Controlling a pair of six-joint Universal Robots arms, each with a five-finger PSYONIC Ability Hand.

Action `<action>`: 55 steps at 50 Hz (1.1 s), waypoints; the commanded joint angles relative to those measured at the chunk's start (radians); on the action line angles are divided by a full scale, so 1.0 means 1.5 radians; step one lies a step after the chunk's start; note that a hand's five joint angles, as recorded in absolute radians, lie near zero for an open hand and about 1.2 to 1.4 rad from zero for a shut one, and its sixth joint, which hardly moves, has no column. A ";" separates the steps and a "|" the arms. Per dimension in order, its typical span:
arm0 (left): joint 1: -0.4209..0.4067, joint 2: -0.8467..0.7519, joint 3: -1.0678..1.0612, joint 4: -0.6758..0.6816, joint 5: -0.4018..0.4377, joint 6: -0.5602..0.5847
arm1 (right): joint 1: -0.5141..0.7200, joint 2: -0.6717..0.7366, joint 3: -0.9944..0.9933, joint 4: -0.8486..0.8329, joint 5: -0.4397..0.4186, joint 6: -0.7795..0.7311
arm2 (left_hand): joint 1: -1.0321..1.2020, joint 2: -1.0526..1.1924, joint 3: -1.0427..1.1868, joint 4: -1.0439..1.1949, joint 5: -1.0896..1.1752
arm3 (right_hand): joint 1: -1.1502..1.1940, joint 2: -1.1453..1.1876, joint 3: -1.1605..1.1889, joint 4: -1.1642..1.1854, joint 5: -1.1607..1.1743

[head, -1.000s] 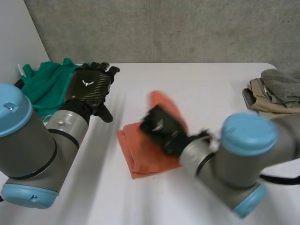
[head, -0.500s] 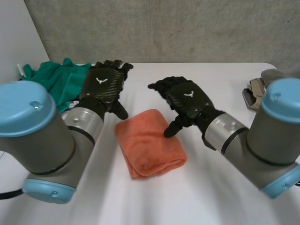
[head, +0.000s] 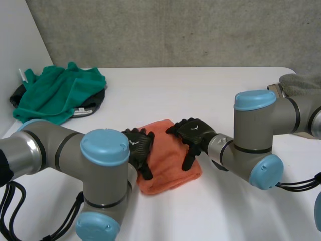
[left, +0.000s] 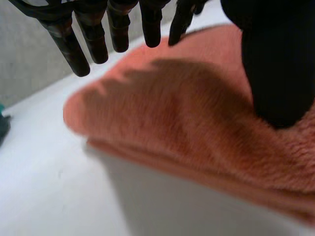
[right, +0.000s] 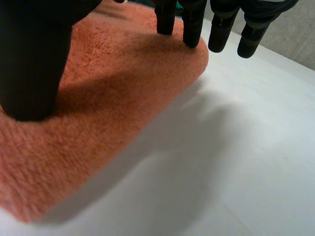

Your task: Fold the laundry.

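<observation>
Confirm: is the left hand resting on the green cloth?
No, the left hand lies on the folded orange towel; the green cloth lies well apart from it.

This looks like a lab or test room, not a home. The desk (head: 210, 95) I work at is plain white, with only laundry lying on it. Behind it stands a rough grey wall (head: 175, 30), like bare concrete, with nothing hung on it. A plain white panel (head: 15, 50) closes off my left side. My left arm (head: 50, 150) and right arm (head: 261, 125) are machine parts, grey with light-blue caps, and they reach in over the desk. The laundry sits in separate lots. A green cloth (head: 57, 93) is heaped at the far left, a grey and beige pile (head: 301, 85) lies at the far right edge, and an orange towel (head: 168, 150) is in the middle.
</observation>
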 commanded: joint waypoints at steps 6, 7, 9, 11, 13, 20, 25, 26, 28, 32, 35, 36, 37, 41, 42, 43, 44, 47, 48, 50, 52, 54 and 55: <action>0.068 0.060 0.040 -0.063 0.036 0.006 | 0.001 -0.093 0.047 -0.021 0.057 -0.114 | 0.018 0.012 0.008 0.014 0.000 | -0.037 -0.029 -0.028 -0.029 -0.032; 0.069 0.073 0.043 -0.063 0.050 0.006 | 0.001 -0.116 0.072 -0.043 0.059 -0.114 | 0.018 0.012 0.008 0.014 0.000 | -0.037 -0.029 -0.028 -0.029 -0.032; 0.076 0.105 0.050 -0.061 0.104 0.007 | 0.004 -0.139 0.106 -0.075 0.061 -0.114 | 0.020 0.014 0.010 0.016 0.002 | -0.037 -0.029 -0.028 -0.029 -0.032; 0.086 0.122 0.056 -0.061 0.146 0.006 | 0.010 -0.167 0.168 -0.126 0.060 -0.114 | 0.025 0.020 0.015 0.022 0.008 | -0.037 -0.029 -0.028 -0.029 -0.032; 0.115 0.145 0.065 -0.066 0.218 0.007 | 0.019 -0.189 0.214 -0.158 0.060 -0.118 | 0.025 0.020 0.016 0.022 0.008 | -0.037 -0.029 -0.028 -0.029 -0.032; 0.143 0.187 0.087 -0.081 0.436 0.005 | 0.045 -0.236 0.384 -0.272 0.052 -0.119 | 0.039 0.033 0.029 0.036 0.022 | -0.037 -0.029 -0.028 -0.029 -0.032; 0.167 0.192 0.109 -0.118 0.530 0.004 | 0.053 -0.230 0.443 -0.357 0.045 -0.119 | 0.039 0.033 0.029 0.036 0.022 | -0.037 -0.029 -0.028 -0.029 -0.032; 0.168 0.191 0.113 -0.123 0.537 0.004 | 0.056 -0.222 0.452 -0.383 0.042 -0.120 | 0.039 0.033 0.029 0.036 0.022 | -0.037 -0.029 -0.028 -0.029 -0.032; 0.167 0.188 0.121 -0.132 0.544 0.005 | 0.057 -0.207 0.456 -0.409 0.040 -0.121 | 0.039 0.033 0.029 0.036 0.022 | -0.037 -0.029 -0.028 -0.029 -0.032; 0.164 0.186 0.125 -0.132 0.542 0.005 | 0.060 -0.173 0.450 -0.455 0.039 -0.125 | 0.035 0.030 0.025 0.032 0.018 | -0.037 -0.029 -0.028 -0.029 -0.032; 0.161 0.185 0.125 -0.131 0.542 0.005 | 0.060 -0.155 0.442 -0.474 0.039 -0.126 | 0.035 0.030 0.025 0.032 0.018 | -0.037 -0.029 -0.028 -0.029 -0.032; 0.161 0.185 0.125 -0.131 0.542 0.004 | 0.060 -0.150 0.438 -0.477 0.039 -0.127 | 0.035 0.030 0.025 0.032 0.018 | -0.037 -0.029 -0.028 -0.029 -0.032; 0.161 0.184 0.125 -0.131 0.541 0.004 | 0.060 -0.140 0.429 -0.480 0.039 -0.130 | 0.035 0.030 0.025 0.032 0.018 | -0.037 -0.029 -0.028 -0.029 -0.032; 0.160 0.182 0.126 -0.131 0.539 0.004 | 0.060 -0.118 0.409 -0.480 0.039 -0.137 | 0.035 0.030 0.025 0.032 0.018 | -0.036 -0.028 -0.027 -0.028 -0.031; 0.161 0.180 0.126 -0.131 0.540 0.004 | 0.061 -0.115 0.408 -0.481 0.039 -0.140 | 0.035 0.030 0.025 0.032 0.018 | -0.034 -0.026 -0.025 -0.026 -0.029; 0.160 0.180 0.125 -0.131 0.540 0.003 | 0.061 -0.113 0.406 -0.481 0.039 -0.142 | 0.035 0.030 0.025 0.032 0.018 | -0.028 -0.020 -0.019 -0.020 -0.023; 0.160 0.179 0.125 -0.131 0.540 0.003 | 0.061 -0.111 0.405 -0.481 0.040 -0.144 | 0.035 0.030 0.025 0.032 0.018 | -0.020 -0.013 -0.012 -0.012 -0.015; 0.160 0.179 0.125 -0.131 0.539 0.003 | 0.061 -0.110 0.400 -0.482 0.041 -0.150 | 0.035 0.030 0.025 0.032 0.018 | 0.023 0.031 0.031 0.031 0.028; 0.160 0.179 0.125 -0.131 0.540 0.004 | 0.060 -0.110 0.397 -0.482 0.040 -0.150 | 0.035 0.030 0.025 0.032 0.018 | 0.035 0.042 0.043 0.042 0.039; 0.161 0.179 0.125 -0.131 0.540 0.004 | 0.061 -0.109 0.388 -0.482 0.040 -0.152 | 0.035 0.030 0.025 0.032 0.018 | 0.052 0.060 0.061 0.060 0.057; 0.161 0.180 0.125 -0.131 0.540 0.004 | 0.062 -0.106 0.380 -0.482 0.039 -0.150 | 0.035 0.030 0.025 0.032 0.018 | 0.080 0.087 0.088 0.087 0.084; 0.162 0.180 0.125 -0.131 0.540 0.003 | 0.062 -0.102 0.374 -0.482 0.039 -0.150 | 0.035 0.030 0.025 0.032 0.018 | 0.105 0.113 0.114 0.113 0.110; 0.162 0.181 0.125 -0.131 0.540 0.003 | 0.062 -0.100 0.371 -0.482 0.039 -0.150 | 0.035 0.030 0.025 0.032 0.018 | 0.113 0.121 0.121 0.121 0.118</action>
